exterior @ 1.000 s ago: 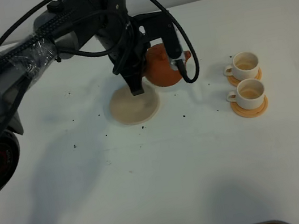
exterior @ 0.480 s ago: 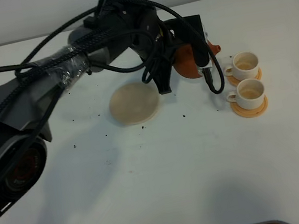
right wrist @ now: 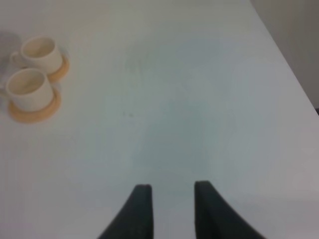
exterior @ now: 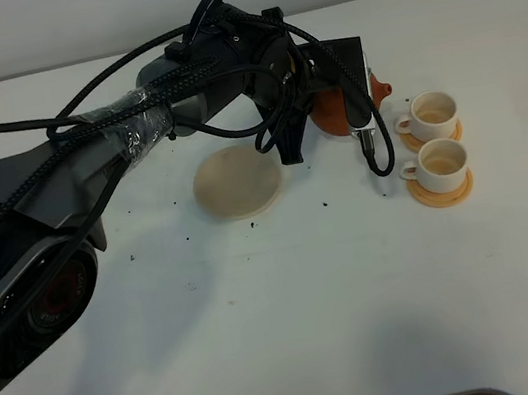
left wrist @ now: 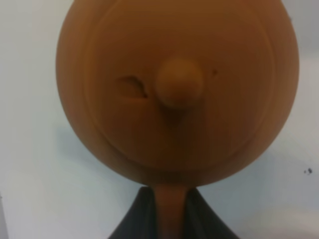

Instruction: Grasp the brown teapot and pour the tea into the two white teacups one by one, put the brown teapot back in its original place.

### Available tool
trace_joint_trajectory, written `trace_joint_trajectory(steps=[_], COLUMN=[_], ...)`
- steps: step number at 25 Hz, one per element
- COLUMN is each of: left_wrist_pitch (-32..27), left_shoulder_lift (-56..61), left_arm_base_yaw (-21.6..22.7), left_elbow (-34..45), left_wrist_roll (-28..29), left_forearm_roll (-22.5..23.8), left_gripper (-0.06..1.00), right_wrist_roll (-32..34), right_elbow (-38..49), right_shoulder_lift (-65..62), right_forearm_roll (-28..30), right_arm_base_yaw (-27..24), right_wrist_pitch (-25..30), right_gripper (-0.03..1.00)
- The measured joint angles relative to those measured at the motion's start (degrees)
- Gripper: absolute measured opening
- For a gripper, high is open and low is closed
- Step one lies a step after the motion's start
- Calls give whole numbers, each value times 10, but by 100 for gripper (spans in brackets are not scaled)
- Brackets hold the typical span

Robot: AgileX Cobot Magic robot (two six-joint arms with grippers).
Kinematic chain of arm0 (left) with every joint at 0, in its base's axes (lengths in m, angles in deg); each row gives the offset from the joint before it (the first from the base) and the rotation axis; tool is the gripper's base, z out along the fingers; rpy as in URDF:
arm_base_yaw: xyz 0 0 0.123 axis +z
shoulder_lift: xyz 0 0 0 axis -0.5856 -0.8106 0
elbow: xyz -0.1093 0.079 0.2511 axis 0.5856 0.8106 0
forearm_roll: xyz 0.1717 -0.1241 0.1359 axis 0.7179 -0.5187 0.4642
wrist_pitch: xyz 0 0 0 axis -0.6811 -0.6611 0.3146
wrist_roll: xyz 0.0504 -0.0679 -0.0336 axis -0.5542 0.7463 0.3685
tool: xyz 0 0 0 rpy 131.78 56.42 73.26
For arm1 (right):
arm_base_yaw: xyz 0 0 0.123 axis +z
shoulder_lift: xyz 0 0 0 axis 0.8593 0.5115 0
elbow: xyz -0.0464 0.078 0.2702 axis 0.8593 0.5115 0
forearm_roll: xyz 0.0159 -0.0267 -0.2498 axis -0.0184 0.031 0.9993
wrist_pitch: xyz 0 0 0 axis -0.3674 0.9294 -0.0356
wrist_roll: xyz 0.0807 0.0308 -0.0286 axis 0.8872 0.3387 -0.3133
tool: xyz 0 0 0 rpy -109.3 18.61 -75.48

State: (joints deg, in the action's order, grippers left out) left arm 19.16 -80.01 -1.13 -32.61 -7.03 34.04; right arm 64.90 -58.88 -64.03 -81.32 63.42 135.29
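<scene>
My left gripper (exterior: 306, 119) is shut on the loop handle of the brown teapot (exterior: 337, 113) and holds it above the table, just left of the two white teacups. Its spout (exterior: 381, 89) points toward the far teacup (exterior: 433, 113). The near teacup (exterior: 441, 162) stands in front of it, and each cup sits on an orange saucer. In the left wrist view the teapot (left wrist: 178, 84) fills the frame, with its handle between the fingers (left wrist: 130, 225). The pale beige disc (exterior: 235, 182) lies bare to the left. My right gripper (right wrist: 170, 209) is open, empty and far from both cups (right wrist: 39, 52).
Small dark specks dot the white table (exterior: 292, 304) around the disc and cups. The left arm's cables (exterior: 131, 128) stretch over the table's left half. The table's right edge (right wrist: 286, 59) shows in the right wrist view.
The left arm has carried the teapot to the right, from beside the beige disc to just left of the teacups. The disc now lies fully uncovered. The cups have not moved.
</scene>
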Motion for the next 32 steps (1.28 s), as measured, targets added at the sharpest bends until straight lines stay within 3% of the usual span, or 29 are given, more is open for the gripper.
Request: trace_joint_trajectory(steps=[7,13,19,32], left_wrist_pitch=[0,5,48,120], left_shoulder_lift=[0,0,0,-18], left_arm_base_yaw=[0,0,0,-12], left_elbow=[0,0,0,0], left_wrist_roll=[13,13,12,-12], left_forearm_roll=[2,41,73,87], left_gripper=[14,14,14,14], right_wrist_roll=[0,0,0,0], right_elbow=[0,0,0,0], right_shoulder_lift=[0,0,0,0], right_forearm_roll=[0,0,0,0], right_arm_base_yaw=[0,0,0,0], right_wrist_pitch=[0,0,0,0], right_gripper=[24,24,24,24])
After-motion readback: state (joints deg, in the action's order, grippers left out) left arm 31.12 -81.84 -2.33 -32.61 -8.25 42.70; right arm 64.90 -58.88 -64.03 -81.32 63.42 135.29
